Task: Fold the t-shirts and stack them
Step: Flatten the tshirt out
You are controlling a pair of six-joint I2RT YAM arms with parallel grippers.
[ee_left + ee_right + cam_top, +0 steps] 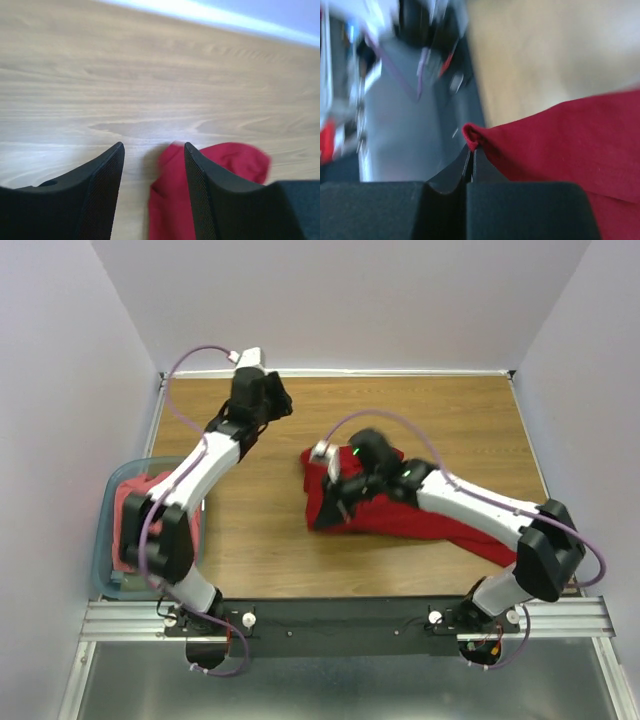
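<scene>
A deep crimson red t-shirt (pixel 400 515) lies bunched on the wooden table, right of centre. My right gripper (pixel 345 490) is shut on an edge of it; the right wrist view shows the cloth (pixel 560 145) pinched at the jaw tips and lifted. My left gripper (pixel 280 400) is open and empty left of centre toward the back of the table, above bare wood; its wrist view shows a part of the red shirt (pixel 172 200) below between the fingers. A coral-pink t-shirt (pixel 130 515) lies in the tub at the left.
The translucent blue-grey tub (pixel 108 575) stands at the table's left edge, beside the left arm. Grey walls close in the table at the back and both sides. A metal rail (pixel 340 618) runs along the near edge.
</scene>
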